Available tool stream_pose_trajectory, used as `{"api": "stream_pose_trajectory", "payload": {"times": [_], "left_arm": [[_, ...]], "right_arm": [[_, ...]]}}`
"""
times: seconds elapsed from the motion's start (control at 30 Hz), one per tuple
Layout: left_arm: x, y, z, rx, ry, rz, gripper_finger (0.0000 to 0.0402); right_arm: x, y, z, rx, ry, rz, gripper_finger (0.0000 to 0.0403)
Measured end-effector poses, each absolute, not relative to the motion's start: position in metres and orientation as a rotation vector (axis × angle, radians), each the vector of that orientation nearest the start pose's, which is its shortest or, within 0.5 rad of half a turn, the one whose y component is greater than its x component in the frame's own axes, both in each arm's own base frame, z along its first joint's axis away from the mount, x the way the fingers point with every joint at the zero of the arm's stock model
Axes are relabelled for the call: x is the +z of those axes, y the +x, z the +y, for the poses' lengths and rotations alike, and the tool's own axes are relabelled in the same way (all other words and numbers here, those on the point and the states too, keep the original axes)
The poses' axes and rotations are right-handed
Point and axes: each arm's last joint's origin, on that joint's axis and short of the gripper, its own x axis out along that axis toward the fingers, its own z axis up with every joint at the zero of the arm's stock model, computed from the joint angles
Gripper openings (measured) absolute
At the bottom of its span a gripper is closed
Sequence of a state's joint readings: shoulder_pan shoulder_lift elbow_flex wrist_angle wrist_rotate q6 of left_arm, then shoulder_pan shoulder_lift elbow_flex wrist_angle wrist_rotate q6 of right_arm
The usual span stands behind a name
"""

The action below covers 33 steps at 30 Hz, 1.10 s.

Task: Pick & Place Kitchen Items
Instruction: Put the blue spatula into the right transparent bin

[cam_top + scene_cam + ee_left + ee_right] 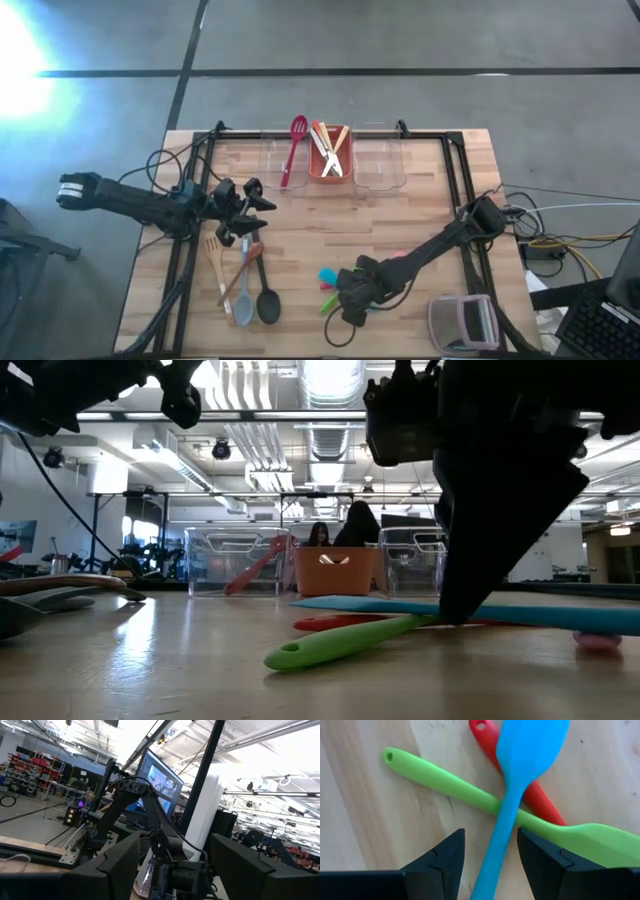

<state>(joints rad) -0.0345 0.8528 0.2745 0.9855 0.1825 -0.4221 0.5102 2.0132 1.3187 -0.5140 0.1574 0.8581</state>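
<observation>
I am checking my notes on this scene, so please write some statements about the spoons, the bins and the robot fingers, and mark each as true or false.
1. The right gripper has open fingers on either side of the blue spoon. True.
2. The blue spoon lies under the green spoon. False: it crosses over the green spoon and the red spoon.
3. A large red slotted spoon lies in the left clear bin. True.
4. The red bin stands empty. False: it holds pale wooden sticks.
5. The left gripper holds the black spoon. False: its fingers are open and the black spoon lies on the table.
</observation>
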Motion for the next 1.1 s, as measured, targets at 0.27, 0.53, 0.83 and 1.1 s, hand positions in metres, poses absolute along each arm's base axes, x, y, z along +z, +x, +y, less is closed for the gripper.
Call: {"api": "stream_pose_trajectory", "payload": {"times": [0.27,0.53,0.83,1.1], "left_arm": [[0.257,0.172,-0.011,-0.298,-0.390,-0.354,0.0245],[0.257,0.172,-0.011,-0.301,-0.389,-0.353,0.0245],[0.257,0.172,-0.011,-0.302,-0.392,-0.353,0.0245],[0.257,0.172,-0.011,-0.304,-0.406,-0.351,0.0245]], "right_arm": [[0.135,0.342,0.185,-0.227,0.342,1.167,0.0161],[0.130,0.338,0.183,-0.240,0.331,1.175,0.0102],[0.129,0.337,0.182,-0.244,0.328,1.181,0.0024],[0.133,0.338,0.183,-0.237,0.327,1.185,0.0024]]}}
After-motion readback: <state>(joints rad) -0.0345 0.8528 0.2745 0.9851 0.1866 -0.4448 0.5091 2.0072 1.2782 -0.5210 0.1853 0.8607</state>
